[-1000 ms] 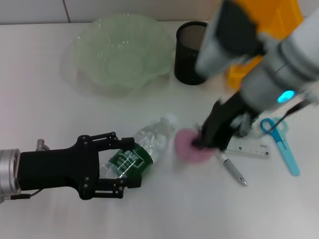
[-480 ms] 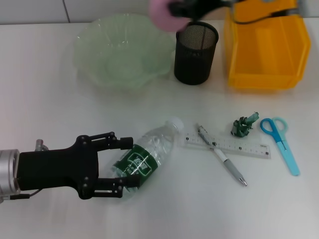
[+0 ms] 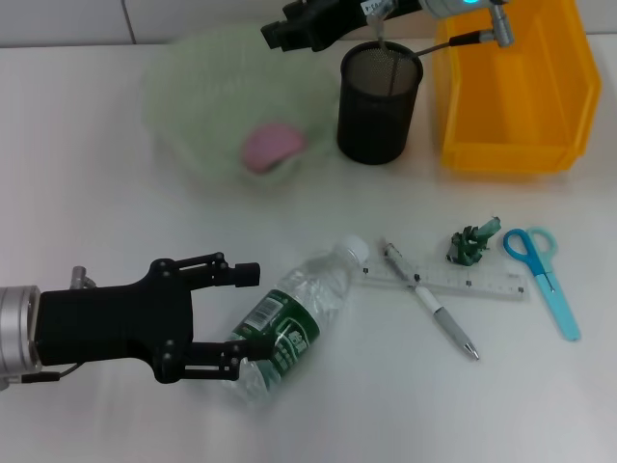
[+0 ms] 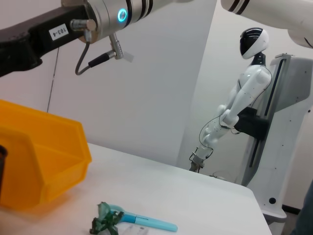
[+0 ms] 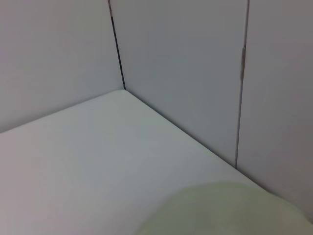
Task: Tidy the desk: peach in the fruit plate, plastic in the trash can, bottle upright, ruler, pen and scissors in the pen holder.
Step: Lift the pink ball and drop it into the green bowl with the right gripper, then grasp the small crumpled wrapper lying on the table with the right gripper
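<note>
The peach lies inside the pale green fruit plate, just below and ahead of the right gripper, which hangs over the plate's far rim. Whether that gripper's fingers are spread or closed cannot be told from the head view, and its own wrist camera shows only a wall corner, bare table and the edge of the plate. Judging from the peach resting free in the plate, that part of the tidying looks done.

The bottle lies on its side, cap pointing away from the left gripper. The gripper's black fingers are spread wide, held well above the bottle, not bracketing it. The gripper must first move down and line up with the body before closing on it so the bottle can be tipped upright; the round, slippery plastic could roll or squirm out as the jaws close.

Beyond the bottle's cap, farther from the left gripper, the ruler lies flat with the pen crossed over it. The crumpled green plastic sits just past them, and the blue scissors lie farthest out. All four wait untouched. The mesh pen holder stands beside the plate, directly under the right arm, and the yellow trash can stands next to it.
</note>
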Available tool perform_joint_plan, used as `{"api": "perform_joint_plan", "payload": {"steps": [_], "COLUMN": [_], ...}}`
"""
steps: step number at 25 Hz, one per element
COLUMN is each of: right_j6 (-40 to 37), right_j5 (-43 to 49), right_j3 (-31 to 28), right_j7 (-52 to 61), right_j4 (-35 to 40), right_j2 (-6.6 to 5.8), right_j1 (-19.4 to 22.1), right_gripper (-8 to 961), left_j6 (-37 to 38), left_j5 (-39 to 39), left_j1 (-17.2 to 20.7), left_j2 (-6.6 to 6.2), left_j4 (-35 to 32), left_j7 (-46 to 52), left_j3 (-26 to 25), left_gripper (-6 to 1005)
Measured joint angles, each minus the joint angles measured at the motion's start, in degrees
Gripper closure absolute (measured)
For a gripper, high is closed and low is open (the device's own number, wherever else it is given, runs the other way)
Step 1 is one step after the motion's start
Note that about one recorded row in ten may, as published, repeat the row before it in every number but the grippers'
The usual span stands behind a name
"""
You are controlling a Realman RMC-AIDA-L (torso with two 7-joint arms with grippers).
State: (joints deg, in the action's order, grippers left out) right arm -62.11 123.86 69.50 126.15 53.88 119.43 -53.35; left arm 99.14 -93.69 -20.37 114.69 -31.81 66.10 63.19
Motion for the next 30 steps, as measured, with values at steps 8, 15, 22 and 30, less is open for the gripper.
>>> {"api": "perform_joint_plan", "payload": {"steps": [8, 15, 22, 30], "right_j6": [-1.7, -10.8, -25.8, -27.6], "right_j5": [-4.2, -4.3, 6.4, 26.2], "right_j3": [-0.5, -1.1, -1.8, -1.7], "right_j7": [-1.9, -2.1, 2.6, 6.2], "right_j4": [1.7, 9.1, 18.8, 23.6], "right_j2": [-0.27, -0.81, -3.73, -0.91], "right_j1": [3.2, 8.3, 15.0, 17.2], "right_gripper": [485, 212, 105, 106], "left_j6": [0.0, 0.0, 0.2, 0.0], "left_j5": [0.0, 0.0, 0.0, 0.0], "left_j1": [0.1, 0.2, 0.2, 0.0], "left_j2": [-0.07, -0.09, -0.09, 0.03], "left_j4": [0.0, 0.0, 0.0, 0.0], "left_j7": [0.0, 0.0, 0.1, 0.1], "left_j3": [0.0, 0.0, 0.0, 0.0], "left_gripper": [168, 168, 168, 169]}}
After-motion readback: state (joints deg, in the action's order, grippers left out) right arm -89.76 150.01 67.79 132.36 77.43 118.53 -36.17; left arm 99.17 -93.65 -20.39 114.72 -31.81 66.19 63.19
